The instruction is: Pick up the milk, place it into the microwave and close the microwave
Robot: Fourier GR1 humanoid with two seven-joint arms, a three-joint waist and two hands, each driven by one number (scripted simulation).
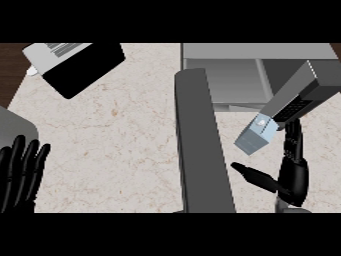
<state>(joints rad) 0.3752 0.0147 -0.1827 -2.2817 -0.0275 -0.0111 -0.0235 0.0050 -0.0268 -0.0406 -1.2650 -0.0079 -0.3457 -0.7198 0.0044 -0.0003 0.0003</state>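
The milk (258, 133) is a pale blue-grey carton with a white cap. It is tilted and sits just in front of the microwave's (232, 75) open cavity at the upper right. The microwave's door (200, 145) stands open as a long dark grey panel running down the middle of the view. My right hand (295, 172) is below and right of the carton, fingers straight and thumb spread to the left. Its fingertips (294, 131) reach beside the carton's right edge; I cannot tell whether they touch it. My left hand (12, 177) rests open at the lower left, fingers up.
The microwave's keypad panel (302, 97) juts out at an angle just above the carton. A black and grey appliance (77, 65) lies at the counter's far left corner. A grey box (3, 130) stands at the left edge, above my left hand.
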